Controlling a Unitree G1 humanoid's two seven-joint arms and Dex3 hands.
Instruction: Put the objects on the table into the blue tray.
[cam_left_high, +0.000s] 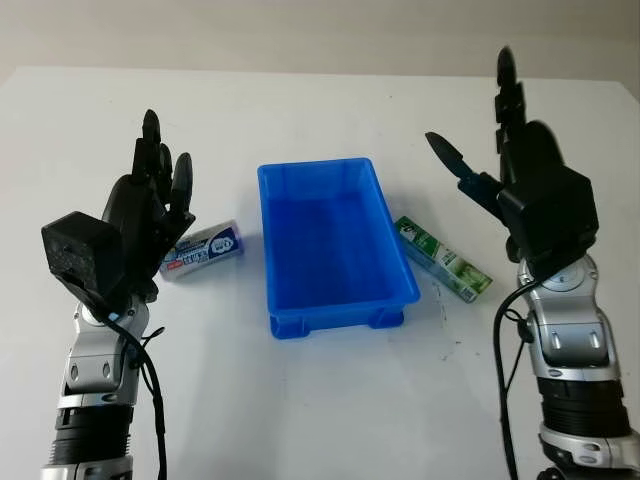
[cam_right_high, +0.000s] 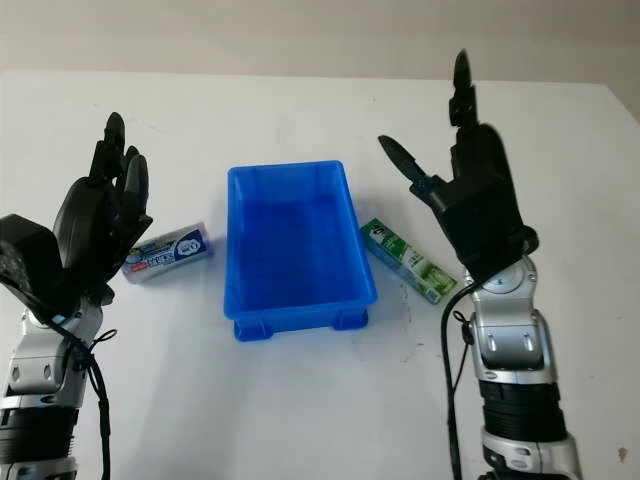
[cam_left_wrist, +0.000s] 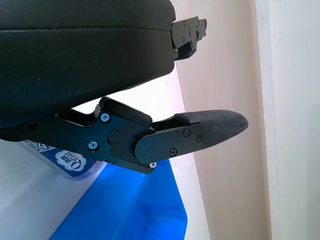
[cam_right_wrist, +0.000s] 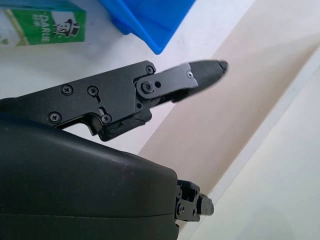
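The blue tray (cam_left_high: 330, 245) sits in the middle of the white table with nothing in it. Left of it lies a white and blue packet (cam_left_high: 205, 249), partly behind my left hand (cam_left_high: 150, 190). That hand is raised above the table, open and holding nothing. On the tray's right side lies a green and white box (cam_left_high: 442, 259). My right hand (cam_left_high: 500, 150) is lifted to the right of that box, open and holding nothing. The packet (cam_left_wrist: 67, 160) and the tray's edge (cam_left_wrist: 135, 210) show in the left wrist view, and the green box (cam_right_wrist: 45, 26) with the tray's corner (cam_right_wrist: 150, 20) in the right wrist view.
The white table (cam_left_high: 330, 400) runs wide in front of the tray and behind it. A beige wall stands beyond the table's far edge (cam_left_high: 320, 72).
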